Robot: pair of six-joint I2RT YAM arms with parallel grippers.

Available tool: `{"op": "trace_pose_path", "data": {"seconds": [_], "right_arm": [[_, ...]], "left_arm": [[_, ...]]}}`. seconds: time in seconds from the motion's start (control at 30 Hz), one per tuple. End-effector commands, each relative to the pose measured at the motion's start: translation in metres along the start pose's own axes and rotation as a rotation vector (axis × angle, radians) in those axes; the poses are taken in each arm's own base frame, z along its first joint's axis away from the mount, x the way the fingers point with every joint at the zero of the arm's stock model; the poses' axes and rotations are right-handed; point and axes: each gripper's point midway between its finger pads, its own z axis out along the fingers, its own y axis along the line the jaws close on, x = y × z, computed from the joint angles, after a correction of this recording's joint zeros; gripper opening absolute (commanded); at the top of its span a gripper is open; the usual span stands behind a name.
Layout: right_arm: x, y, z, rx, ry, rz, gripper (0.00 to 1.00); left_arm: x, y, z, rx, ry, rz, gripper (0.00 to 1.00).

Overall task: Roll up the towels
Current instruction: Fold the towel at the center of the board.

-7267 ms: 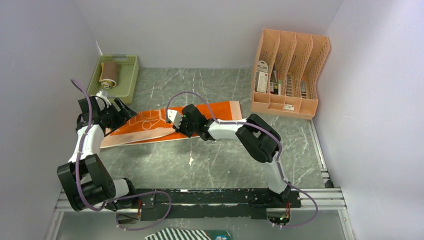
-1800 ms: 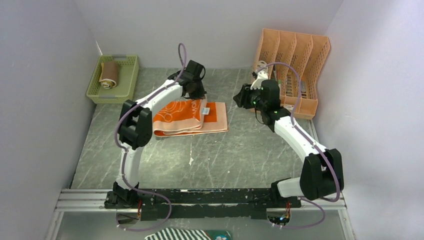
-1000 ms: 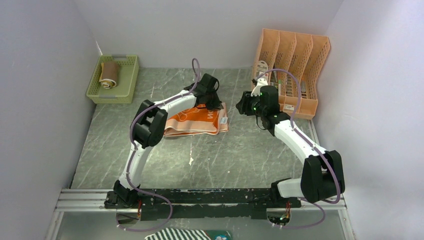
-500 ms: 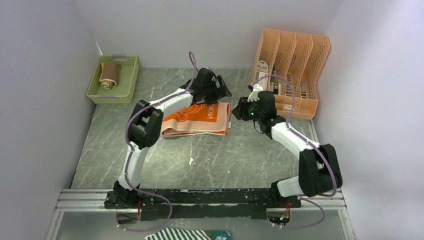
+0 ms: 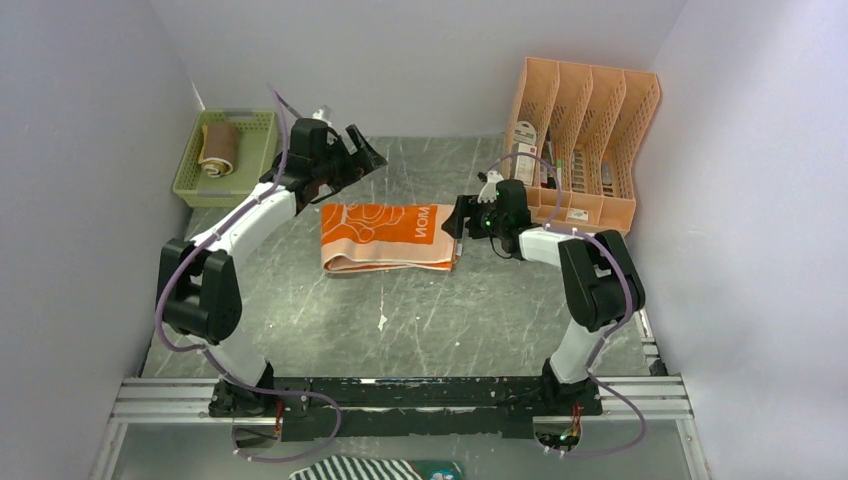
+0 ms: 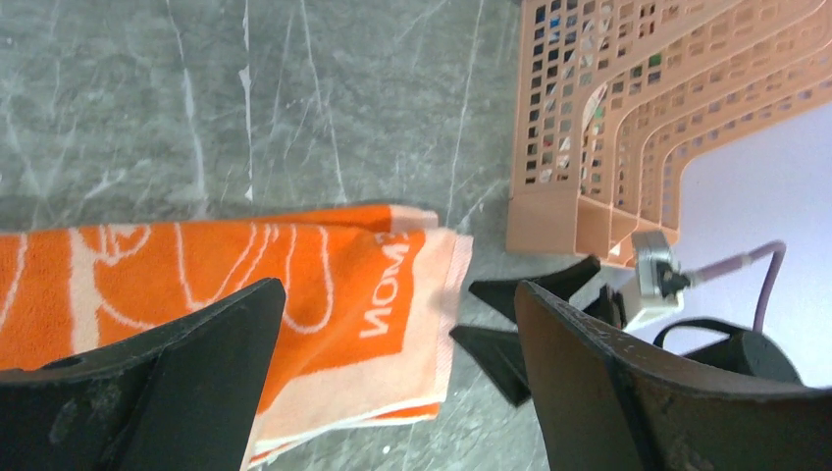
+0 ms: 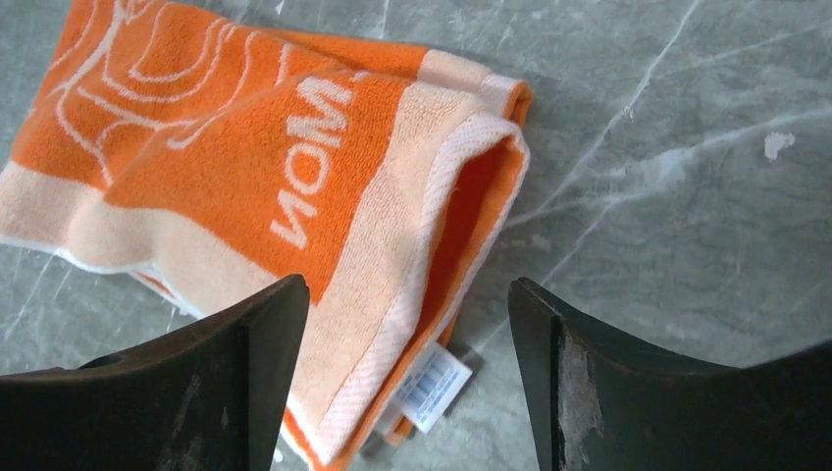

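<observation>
1. At the middle of the table the orange towel lies flat, folded into a doubled band with its lettered short end toward three o'clock.
2. My left gripper hangs above the table at about eleven o'clock from the towel. Its jaws are spread as wide as they go and have hold of nothing.
3. My right gripper sits low at the towel's three o'clock end. Its jaws are parted with the cloth's edge below the gap, and they grip nothing.
4. The smaller tan towel rests in the green basket at ten o'clock. It looks rolled already, though it is too small in the overhead view for me to be sure.
5. I judge the orange towel light, soft and limp. It will sag and its layers will slide apart unless both are pinched together.
6. I would take hold at the three o'clock end, near the corner with the white label, where the layers stack. I would pinch through the whole thickness, then turn the edge over toward nine o'clock to start the roll.
7. The terry should grip well on the stone-patterned top, so a loose first turn worries me more than slipping does.
</observation>
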Motion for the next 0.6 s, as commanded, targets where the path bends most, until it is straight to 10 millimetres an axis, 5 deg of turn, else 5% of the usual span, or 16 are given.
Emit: {"op": "trace_pose_path", "data": {"seconds": [0.0, 0.27, 0.57], "right_arm": [[-0.015, 0.003, 0.016, -0.04, -0.055, -0.001, 0.74], [-0.016, -0.008, 0.03, -0.007, -0.055, 0.002, 0.61], [-0.018, 0.0, 0.041, -0.057, -0.037, -0.001, 0.27]], "left_arm": [[0.019, 0.016, -0.012, -0.022, 0.044, 0.057, 0.99], [0.016, 0.042, -0.023, -0.035, 0.053, 0.031, 0.99], [0.011, 0.057, -0.031, -0.037, 0.061, 0.015, 0.99]]}}
